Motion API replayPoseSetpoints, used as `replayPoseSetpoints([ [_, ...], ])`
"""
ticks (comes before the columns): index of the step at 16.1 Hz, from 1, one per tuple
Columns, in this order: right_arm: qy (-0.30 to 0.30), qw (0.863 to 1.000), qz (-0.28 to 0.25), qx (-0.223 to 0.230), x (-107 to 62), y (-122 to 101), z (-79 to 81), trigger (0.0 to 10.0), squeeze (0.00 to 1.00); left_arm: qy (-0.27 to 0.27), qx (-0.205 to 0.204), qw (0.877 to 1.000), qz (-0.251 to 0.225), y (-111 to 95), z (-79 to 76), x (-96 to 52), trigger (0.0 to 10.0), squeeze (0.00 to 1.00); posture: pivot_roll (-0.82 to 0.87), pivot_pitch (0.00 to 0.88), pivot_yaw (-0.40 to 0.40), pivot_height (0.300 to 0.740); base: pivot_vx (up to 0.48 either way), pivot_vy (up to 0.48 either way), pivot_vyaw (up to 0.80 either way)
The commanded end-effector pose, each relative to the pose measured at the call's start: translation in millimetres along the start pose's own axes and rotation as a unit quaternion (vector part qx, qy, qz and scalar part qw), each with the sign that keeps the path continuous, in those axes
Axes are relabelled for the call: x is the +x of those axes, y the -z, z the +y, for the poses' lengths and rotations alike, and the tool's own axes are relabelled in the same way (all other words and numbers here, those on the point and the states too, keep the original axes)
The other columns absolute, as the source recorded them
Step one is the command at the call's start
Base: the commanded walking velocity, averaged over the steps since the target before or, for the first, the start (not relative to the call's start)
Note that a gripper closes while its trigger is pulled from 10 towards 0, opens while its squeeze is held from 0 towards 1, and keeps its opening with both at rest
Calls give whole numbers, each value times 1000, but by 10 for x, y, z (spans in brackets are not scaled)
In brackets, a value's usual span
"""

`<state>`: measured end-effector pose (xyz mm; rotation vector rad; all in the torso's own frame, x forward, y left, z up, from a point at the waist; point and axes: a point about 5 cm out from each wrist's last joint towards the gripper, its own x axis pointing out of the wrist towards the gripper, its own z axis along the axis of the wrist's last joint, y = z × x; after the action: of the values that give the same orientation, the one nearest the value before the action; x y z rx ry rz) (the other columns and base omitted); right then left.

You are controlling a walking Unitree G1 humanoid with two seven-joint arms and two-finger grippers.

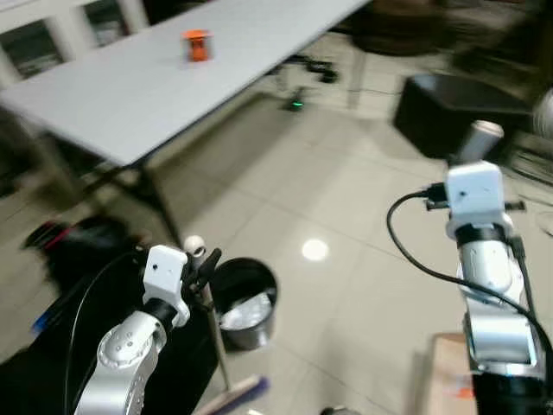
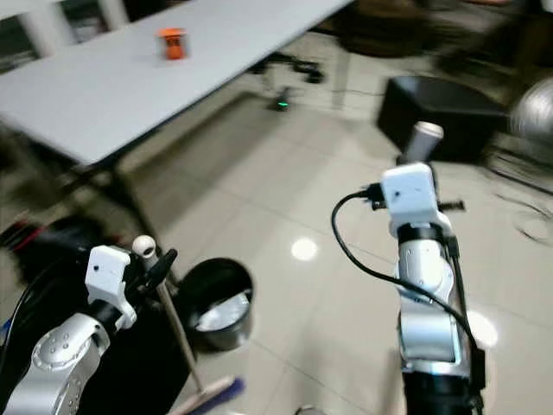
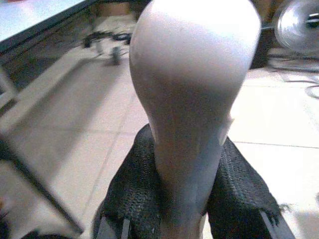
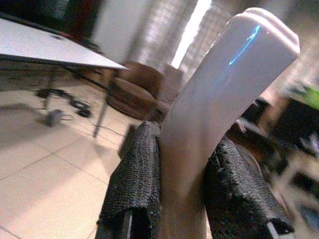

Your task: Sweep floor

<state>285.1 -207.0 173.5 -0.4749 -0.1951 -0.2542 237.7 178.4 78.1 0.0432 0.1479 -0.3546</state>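
The left tool (image 1: 205, 264) is clamped on the rounded top of a pale broom handle (image 1: 212, 328); the left wrist view shows both black fingers (image 3: 134, 194) pressed against the handle's neck just under its knob (image 3: 194, 64). The handle slants down toward 6 o'clock, where the broom head (image 1: 238, 393) lies blurred at the picture's lower edge, on the floor (image 1: 346, 207).

The right tool (image 2: 410, 169) is clamped on a second pale handle (image 2: 423, 138), whose capped end stands above the wrist housing at about 2 o'clock. The right wrist view shows the fingers (image 4: 137, 179) closed on both sides of it. What this handle belongs to cannot be told.

A black bin (image 1: 244, 301) with a pale lining stands on the tiles just beside the broom handle, at about 5 o'clock from the table's near corner. The grey table (image 1: 155, 78) runs from 9 o'clock toward 12 o'clock; its front edge crosses diagonally, with dark legs beneath. A small orange object (image 1: 197, 45) sits on the table top, well back from the edge.

Open tile extends from the bin toward 1 o'clock. It is bounded by a dark box (image 1: 449, 108) at 2 o'clock and loose cables (image 1: 311, 69) under the table's far end. Dark bags (image 1: 78, 251) crowd the 8 o'clock side.
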Motion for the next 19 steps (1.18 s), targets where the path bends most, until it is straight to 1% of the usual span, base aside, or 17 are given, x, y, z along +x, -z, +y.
replayPoseSetpoints([
  [1,4,999,4,39,-37,-62,9,10000,0,12,12,1000,-16,-221,-6,154,10000,0,9,0,100,740,0,0,-800],
  [3,-19,998,11,64,-95,-51,68,10000,0,18,19,999,-26,-360,-48,231,10000,0,4,0,104,740,0,0,-800],
  [6,-37,996,23,82,-165,-34,153,10000,0,33,18,999,-32,-389,-118,258,10000,0,0,0,105,740,0,0,-800],
  [11,-17,997,58,53,-186,64,114,10000,0,29,23,999,-29,-406,-117,273,10000,0,0,0,105,740,0,0,-800],
  [12,-7,997,67,32,-175,93,59,10000,0,20,19,999,-32,-413,-105,269,10000,0,2,0,103,740,0,0,-800],
  [15,-20,997,55,41,-148,34,51,10000,0,16,17,999,-33,-416,-96,266,10000,0,-1,0,104,740,0,0,-800],
  [19,-21,999,43,20,-95,-13,-12,10000,0,0,14,999,-37,-438,-75,292,10000,0,1,0,105,740,0,0,-800],
])
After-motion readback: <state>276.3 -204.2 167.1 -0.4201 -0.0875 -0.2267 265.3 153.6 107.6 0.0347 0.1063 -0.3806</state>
